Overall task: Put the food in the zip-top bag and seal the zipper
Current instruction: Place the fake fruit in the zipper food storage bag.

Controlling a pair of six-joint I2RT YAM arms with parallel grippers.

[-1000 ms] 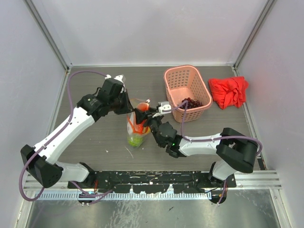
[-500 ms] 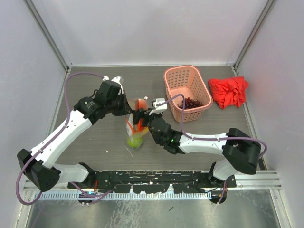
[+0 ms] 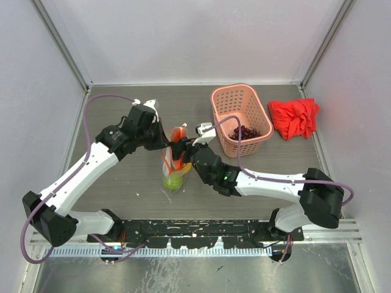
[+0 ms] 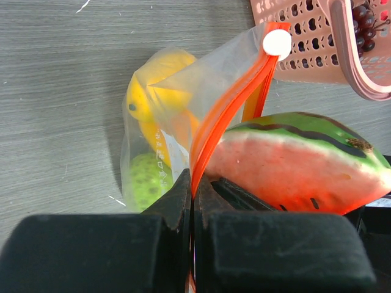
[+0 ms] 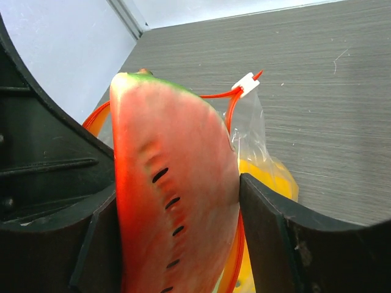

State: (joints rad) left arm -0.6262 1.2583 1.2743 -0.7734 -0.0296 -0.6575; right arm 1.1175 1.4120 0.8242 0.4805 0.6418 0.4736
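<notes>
The clear zip-top bag [image 3: 171,166] stands on the table with a yellow piece [image 4: 153,91] and a bumpy lime-green ball [image 4: 145,183] inside. My left gripper [image 4: 194,189] is shut on the orange-red zipper [image 4: 229,101] and holds the mouth up; a white slider [image 4: 277,43] sits at its far end. My right gripper [image 5: 177,195] is shut on a toy watermelon slice [image 5: 171,152], held at the bag's mouth, with the zipper [image 5: 220,96] just behind it. The purple grape bunch [image 3: 245,132] lies in the pink basket.
The pink lattice basket [image 3: 241,119] stands right of the bag, close to the right arm. A red cloth [image 3: 294,117] lies at the far right. Grey walls close in the table on three sides.
My right gripper has kept the watermelon slice at the bag's mouth. The left gripper has kept its hold and shifted slightly.
</notes>
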